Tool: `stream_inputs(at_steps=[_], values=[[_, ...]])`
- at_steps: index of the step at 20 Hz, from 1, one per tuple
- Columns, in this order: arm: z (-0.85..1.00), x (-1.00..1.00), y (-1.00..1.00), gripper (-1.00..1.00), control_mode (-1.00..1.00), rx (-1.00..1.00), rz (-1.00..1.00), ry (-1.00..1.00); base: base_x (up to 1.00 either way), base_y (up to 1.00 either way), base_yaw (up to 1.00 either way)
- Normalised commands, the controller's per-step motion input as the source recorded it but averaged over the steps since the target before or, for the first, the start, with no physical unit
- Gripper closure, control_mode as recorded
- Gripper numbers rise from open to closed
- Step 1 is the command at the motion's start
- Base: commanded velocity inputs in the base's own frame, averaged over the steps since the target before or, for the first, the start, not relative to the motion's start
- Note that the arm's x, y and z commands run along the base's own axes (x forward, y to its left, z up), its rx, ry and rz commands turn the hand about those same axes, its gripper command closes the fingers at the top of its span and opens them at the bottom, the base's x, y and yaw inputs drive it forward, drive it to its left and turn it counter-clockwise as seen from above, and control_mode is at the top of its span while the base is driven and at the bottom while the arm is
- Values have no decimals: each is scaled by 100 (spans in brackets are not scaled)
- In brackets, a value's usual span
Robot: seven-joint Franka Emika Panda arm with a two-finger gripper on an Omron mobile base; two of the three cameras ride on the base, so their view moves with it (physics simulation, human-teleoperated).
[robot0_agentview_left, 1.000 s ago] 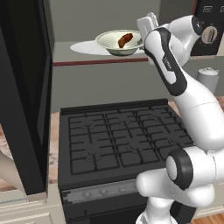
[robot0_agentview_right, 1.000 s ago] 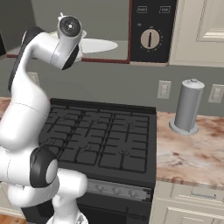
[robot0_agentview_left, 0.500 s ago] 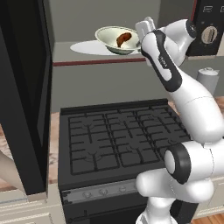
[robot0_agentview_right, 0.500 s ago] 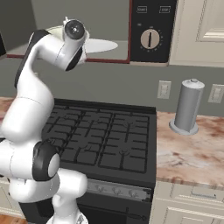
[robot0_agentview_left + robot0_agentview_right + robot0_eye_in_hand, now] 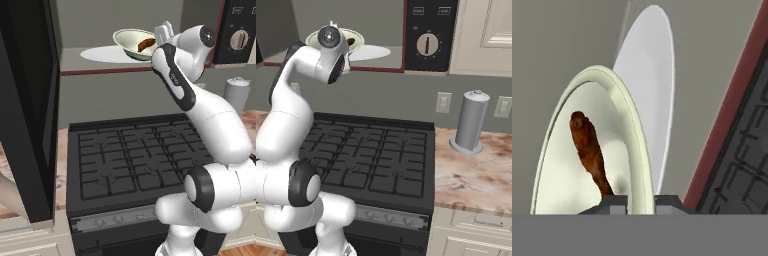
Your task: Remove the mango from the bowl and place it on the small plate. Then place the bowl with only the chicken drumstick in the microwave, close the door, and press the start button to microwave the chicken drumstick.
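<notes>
We see the bowl [image 5: 131,41] on the turntable [image 5: 102,54] inside the microwave [image 5: 428,35], the chicken drumstick [image 5: 147,44] lying in it. The door [image 5: 27,115] stands at the left, the stove [image 5: 127,160] below, a canister [image 5: 471,121] on the counter [image 5: 476,175] right of it.

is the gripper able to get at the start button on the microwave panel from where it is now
Probably yes. The gripper sits at the bowl rim inside the microwave, and the door hangs wide open, well left; nothing stands before the control panel.

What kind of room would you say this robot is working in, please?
A home kitchen, by the look of it: a black gas stove, an open microwave mounted above it, and a marbled countertop with cabinets.
</notes>
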Motion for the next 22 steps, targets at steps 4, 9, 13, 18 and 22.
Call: stream_inputs(at_steps=[4,9,13,18,22], values=[[18,0,0,-100,-100,0,-4,-3,0,0,0],[3,-24,-16,-100,-100,1,0,-17,0,0,0],[-2,-81,-10,-100,-100,0,4,-29,0,0,0],[-9,-97,0,-100,-100,0,6,-34,0,0,0],[-13,-9,-1,-100,-100,-2,1,0,0,0,0]])
